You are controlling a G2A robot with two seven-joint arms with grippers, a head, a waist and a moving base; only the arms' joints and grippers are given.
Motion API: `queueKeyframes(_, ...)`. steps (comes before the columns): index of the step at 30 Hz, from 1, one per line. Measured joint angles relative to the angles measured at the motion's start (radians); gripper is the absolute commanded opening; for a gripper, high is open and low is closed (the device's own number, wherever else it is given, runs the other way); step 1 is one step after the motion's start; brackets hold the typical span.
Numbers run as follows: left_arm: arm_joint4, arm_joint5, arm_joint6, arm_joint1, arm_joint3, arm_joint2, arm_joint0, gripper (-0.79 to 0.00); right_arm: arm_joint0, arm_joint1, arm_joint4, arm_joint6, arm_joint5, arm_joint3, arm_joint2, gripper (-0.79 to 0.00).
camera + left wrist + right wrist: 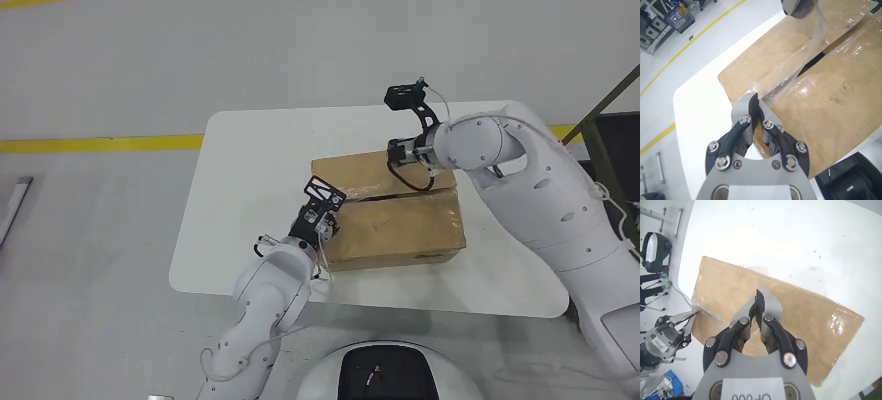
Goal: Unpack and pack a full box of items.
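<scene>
Cardboard box (400, 215) (819, 123) (791, 317), brown, rectangular and glossy with clear tape, sits near the middle of the white round-cornered table (240, 200). Its two top flaps are down, with a narrow dark seam (815, 58) between them.

The left gripper (325, 195) (755, 97) (695, 313) is at the box's end nearest that arm. Its fingers are pressed together and their tips touch the taped end of the seam. Whether they pinch any tape cannot be told.

The right gripper (400, 158) (757, 300) (791, 9) hangs above the far flap, its fingers clamped on a clear tape strip (815, 34). The strip runs taut from those fingers down to the seam, where it is attached to the box.

A yellow floor line (100, 143) runs behind the table.
</scene>
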Motion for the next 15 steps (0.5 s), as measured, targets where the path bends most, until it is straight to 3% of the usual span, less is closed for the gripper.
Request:
queueKeyframes(9, -0.004, -0.003, 0.003, -0.003, 0.007, 0.003, -0.006, -0.785, -0.198, 0.035, -0.055, -0.060, 0.086, -0.254, 0.104, -0.779)
queueKeyframes(15, -0.006, -0.003, 0.002, -0.006, 0.013, 0.007, -0.010, -0.785, -0.305, 0.044, -0.105, -0.192, 0.066, -0.338, 0.130, -0.785)
